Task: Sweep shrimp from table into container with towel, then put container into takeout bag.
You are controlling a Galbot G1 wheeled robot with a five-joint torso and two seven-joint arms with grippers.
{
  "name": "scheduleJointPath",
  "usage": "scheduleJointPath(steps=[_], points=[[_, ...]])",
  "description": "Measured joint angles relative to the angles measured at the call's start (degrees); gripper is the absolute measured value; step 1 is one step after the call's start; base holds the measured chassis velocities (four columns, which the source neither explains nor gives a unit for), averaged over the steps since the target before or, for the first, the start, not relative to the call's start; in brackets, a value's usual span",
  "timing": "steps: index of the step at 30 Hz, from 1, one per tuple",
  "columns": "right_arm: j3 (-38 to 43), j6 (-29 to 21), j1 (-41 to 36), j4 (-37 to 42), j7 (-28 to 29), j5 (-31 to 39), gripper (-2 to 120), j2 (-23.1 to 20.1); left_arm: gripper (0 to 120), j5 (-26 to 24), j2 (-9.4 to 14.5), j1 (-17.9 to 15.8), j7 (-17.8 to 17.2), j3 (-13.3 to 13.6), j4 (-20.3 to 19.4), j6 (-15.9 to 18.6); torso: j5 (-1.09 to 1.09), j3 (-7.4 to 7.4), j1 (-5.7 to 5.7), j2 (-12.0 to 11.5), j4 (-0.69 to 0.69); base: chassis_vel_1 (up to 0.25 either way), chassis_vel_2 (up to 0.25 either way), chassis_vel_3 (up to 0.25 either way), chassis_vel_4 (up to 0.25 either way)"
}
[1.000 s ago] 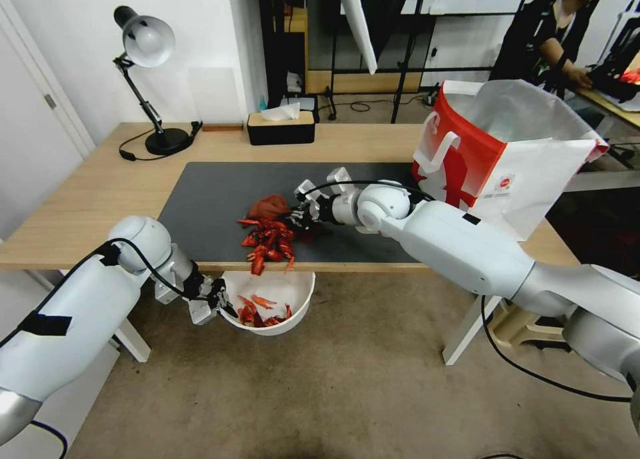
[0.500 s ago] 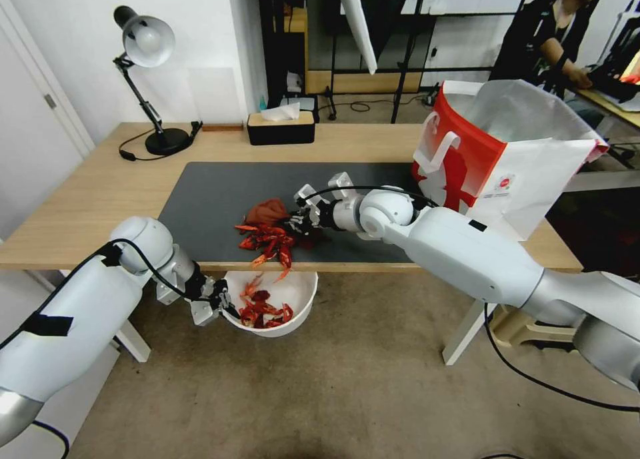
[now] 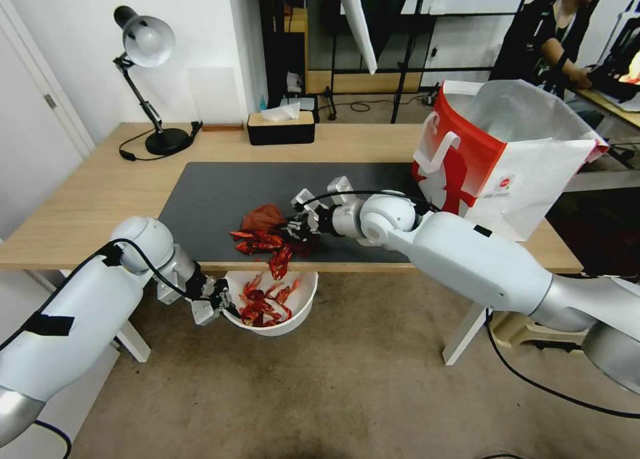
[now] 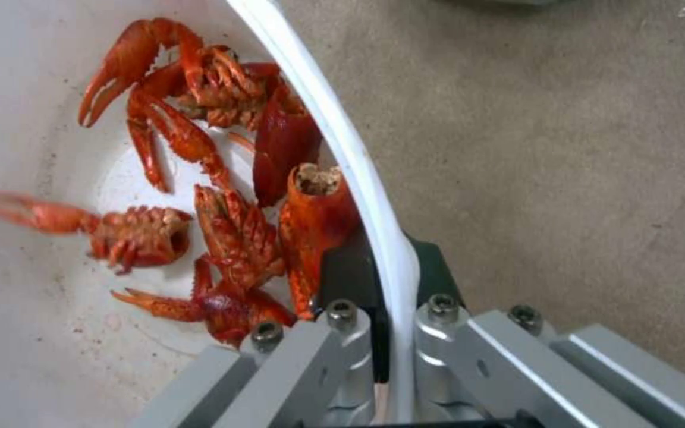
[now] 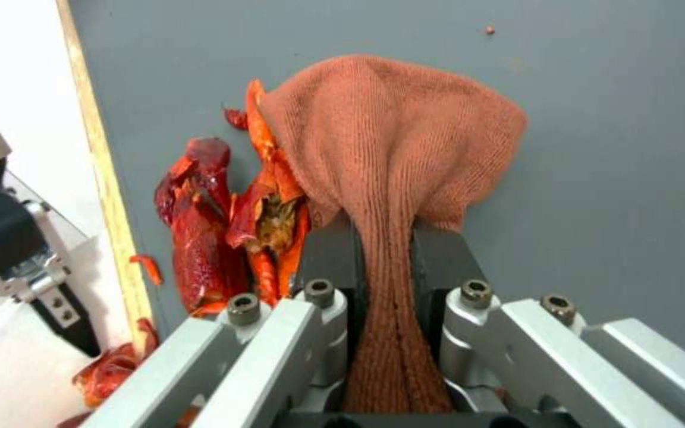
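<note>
I'm mid-sweep. My right tool (image 3: 293, 227) is clamped on the towel (image 3: 264, 216), a soft rust-red knit bunched between the jaws, and it is pushing the shrimp (image 3: 261, 242) across the grey mat (image 3: 207, 199) toward the near edge of the surface (image 3: 80, 199). Some pieces are tipping over that edge. My left tool (image 3: 215, 306) is pinched on the rim of the bowl (image 3: 303, 299), one finger inside and one outside the thin white wall, holding it just below the edge. Inside lie glossy red shells and claws on smooth, faintly stained plastic.

I judge the sweep is more than half done: a small clump sits on the mat beside the towel. The next push needs the cloth kept flat on the mat and the bowl steady under the drop. The bag (image 3: 493, 152), stiff paper, stands open at the far right.
</note>
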Motion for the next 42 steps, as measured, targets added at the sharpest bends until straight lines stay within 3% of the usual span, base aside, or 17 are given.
scheduleJointPath(steps=[42], points=[[2.5,-0.2,-5.8,11.7,2.2,1.4,8,-7.0,0,1.2,-0.7,0.5,0.0,-0.4,-0.3,0.0,0.00,0.00,0.00,0.0,0.00,0.000,0.000,0.000,0.000]])
